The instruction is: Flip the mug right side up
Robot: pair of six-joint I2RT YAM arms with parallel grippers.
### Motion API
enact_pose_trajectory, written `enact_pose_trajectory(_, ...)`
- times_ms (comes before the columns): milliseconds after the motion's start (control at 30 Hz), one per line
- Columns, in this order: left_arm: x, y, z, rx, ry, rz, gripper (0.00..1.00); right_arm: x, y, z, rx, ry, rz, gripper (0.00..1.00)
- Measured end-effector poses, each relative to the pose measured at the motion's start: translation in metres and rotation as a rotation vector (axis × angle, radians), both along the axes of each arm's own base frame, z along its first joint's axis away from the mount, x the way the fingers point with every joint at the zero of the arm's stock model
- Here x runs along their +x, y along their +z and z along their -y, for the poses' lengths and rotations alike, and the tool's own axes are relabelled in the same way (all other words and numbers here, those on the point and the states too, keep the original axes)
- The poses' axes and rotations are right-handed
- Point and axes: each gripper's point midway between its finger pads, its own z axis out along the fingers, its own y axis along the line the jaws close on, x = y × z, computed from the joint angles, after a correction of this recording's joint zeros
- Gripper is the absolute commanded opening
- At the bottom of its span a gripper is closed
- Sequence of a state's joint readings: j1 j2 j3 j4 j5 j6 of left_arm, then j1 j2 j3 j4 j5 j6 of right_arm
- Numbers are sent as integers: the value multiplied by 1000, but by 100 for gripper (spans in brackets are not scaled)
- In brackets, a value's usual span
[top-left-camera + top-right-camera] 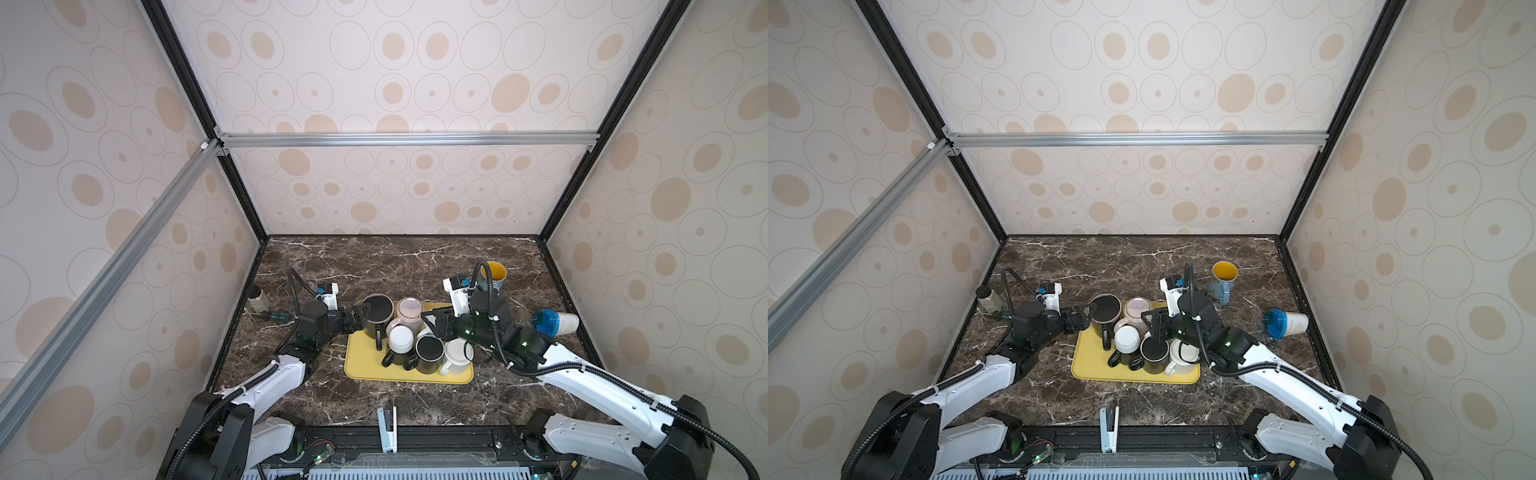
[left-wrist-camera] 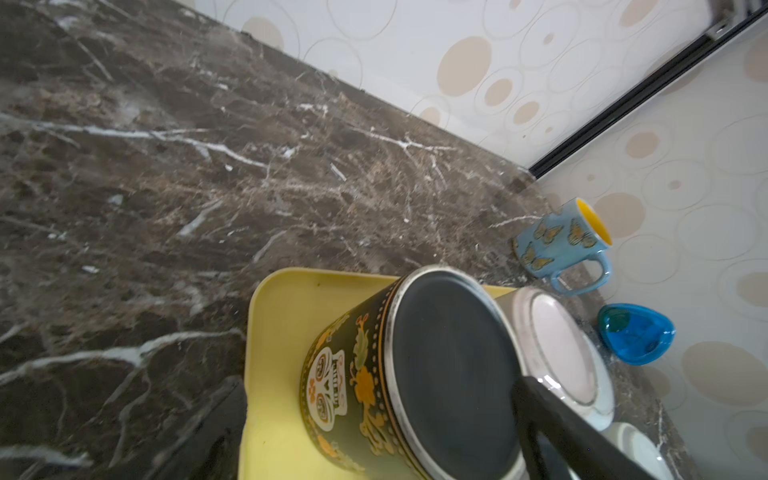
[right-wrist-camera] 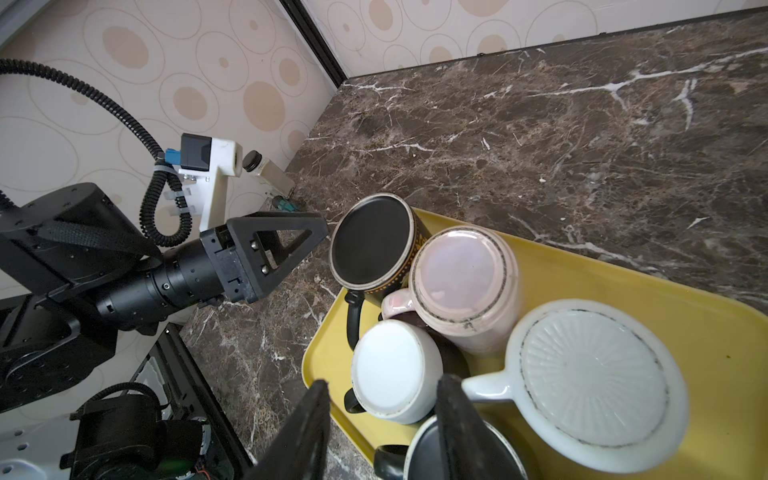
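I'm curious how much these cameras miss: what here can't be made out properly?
Insides of the upside-down ceramic mugs on the yellow plastic tray: every view shows only bases and sides.
Small clear black-capped bottle by the left wall: any label too small in both top views.
Black flower-painted mug: cut off by the left wrist view's edge.
Plain glossy black mug: right wrist view, cut by the edge, partly behind the right gripper.

glossy ceramic black mug (image 2: 353,374), matt plastic tray (image 2: 278,332), polished marble-look tbl top (image 2: 166,187).
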State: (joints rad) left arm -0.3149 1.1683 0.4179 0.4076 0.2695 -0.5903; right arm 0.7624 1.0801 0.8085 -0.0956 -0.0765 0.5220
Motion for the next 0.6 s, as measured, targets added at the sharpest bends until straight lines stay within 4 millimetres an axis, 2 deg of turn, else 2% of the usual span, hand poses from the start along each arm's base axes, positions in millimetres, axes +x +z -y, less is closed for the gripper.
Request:
enact_pose_trajectory(167,-6,-7,-11,91,60,-39,100,3,4,4,-15,-27,-5,45)
enact_pose_trajectory(333,-4,8,-18,141,116,-37,100,13,15,0,-40,-53,-23,45)
enact_pose_trajectory(433,-13,16,-14,153,111,-16,100,17,12,0,-63,-65,-40,45)
enact_pose_trajectory(600,-30,28,0,140,74,-15,100,18,-2,11,-135,-111,-74,45)
